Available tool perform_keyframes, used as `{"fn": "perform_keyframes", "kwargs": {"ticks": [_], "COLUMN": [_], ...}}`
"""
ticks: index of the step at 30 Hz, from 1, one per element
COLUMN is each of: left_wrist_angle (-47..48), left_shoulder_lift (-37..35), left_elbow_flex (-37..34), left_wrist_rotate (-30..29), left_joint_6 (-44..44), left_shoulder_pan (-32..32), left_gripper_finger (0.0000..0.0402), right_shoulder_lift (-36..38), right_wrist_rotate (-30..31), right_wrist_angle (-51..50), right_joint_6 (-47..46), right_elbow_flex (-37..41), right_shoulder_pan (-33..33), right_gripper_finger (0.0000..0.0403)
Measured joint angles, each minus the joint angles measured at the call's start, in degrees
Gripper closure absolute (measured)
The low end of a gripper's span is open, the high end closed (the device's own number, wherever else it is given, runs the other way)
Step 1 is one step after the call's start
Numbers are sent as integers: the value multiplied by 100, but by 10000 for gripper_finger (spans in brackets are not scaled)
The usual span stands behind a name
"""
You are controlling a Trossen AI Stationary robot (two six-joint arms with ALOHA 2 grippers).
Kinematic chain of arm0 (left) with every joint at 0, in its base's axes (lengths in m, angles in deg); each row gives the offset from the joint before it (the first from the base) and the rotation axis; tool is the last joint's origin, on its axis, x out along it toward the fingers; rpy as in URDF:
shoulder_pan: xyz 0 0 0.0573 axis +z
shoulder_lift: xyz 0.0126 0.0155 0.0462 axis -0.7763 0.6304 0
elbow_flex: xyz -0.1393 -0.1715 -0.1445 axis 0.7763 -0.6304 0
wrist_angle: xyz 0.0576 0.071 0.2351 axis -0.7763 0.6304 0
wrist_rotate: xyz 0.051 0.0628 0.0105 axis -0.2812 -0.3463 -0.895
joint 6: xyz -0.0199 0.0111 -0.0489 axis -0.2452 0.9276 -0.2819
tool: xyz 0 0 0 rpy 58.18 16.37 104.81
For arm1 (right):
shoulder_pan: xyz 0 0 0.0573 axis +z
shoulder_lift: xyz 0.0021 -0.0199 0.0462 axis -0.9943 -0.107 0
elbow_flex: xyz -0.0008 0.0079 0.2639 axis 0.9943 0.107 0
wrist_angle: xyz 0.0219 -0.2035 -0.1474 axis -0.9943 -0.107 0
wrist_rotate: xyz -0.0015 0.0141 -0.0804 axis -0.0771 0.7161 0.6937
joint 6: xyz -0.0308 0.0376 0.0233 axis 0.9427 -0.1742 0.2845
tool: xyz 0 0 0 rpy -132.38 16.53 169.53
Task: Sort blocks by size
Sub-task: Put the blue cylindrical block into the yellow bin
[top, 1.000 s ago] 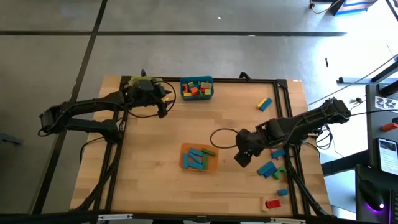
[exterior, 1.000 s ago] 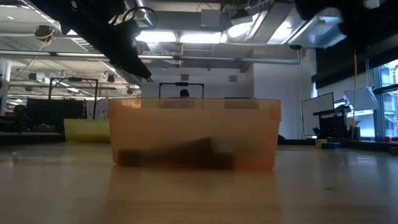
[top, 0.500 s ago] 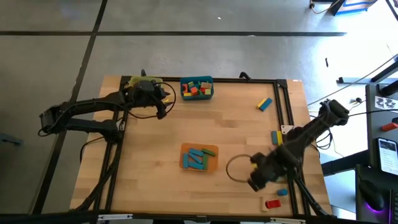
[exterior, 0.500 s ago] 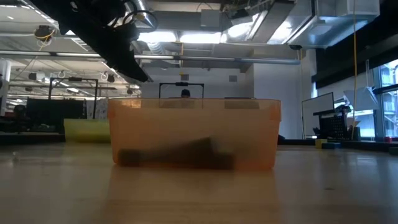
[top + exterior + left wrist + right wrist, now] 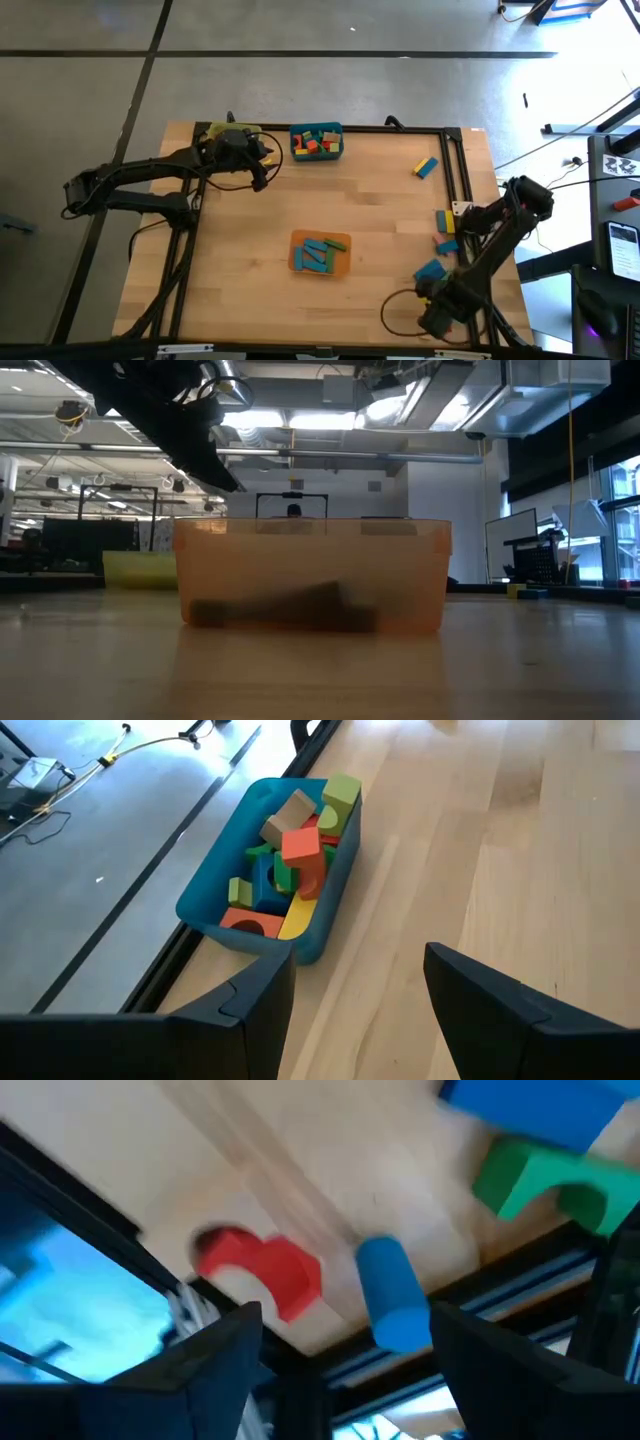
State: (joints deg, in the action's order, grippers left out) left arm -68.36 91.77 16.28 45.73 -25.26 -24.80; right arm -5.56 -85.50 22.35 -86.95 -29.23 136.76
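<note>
Swept from mid-table down to the near right corner, the right gripper [image 5: 340,1342] is now poised over the loose blocks.

Its fingers are spread wide and nothing is held; between them a small blue wooden cylinder [image 5: 392,1294] is framed, with a red arched wooden block [image 5: 262,1270] just beside it and a green arched block [image 5: 540,1178] farther off, so a pick of the cylinder is judged likely. The left gripper [image 5: 358,982], half open and also empty, is parked near the teal rectangular bin [image 5: 322,910] of small mixed blocks, seemingly waiting. Longer blue and green blocks are already gathered in the orange translucent bin [image 5: 335,266] at centre.
</note>
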Motion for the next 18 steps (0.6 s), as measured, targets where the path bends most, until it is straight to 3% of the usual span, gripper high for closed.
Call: {"fn": "perform_keyframes", "kwargs": {"ticks": [18], "left_wrist_angle": [-2], "left_shoulder_lift": [0], "left_elbow_flex": [0], "left_wrist_rotate": [0], "left_joint_6": [17], "left_shoulder_pan": [1], "left_gripper_finger": [196], "right_shoulder_lift": [-651], "right_wrist_rotate": [165], "right_wrist_angle": [-146], "right_joint_6": [466], "right_elbow_flex": [2], "right_shoulder_pan": [779], "right_gripper_finger": [117]}}
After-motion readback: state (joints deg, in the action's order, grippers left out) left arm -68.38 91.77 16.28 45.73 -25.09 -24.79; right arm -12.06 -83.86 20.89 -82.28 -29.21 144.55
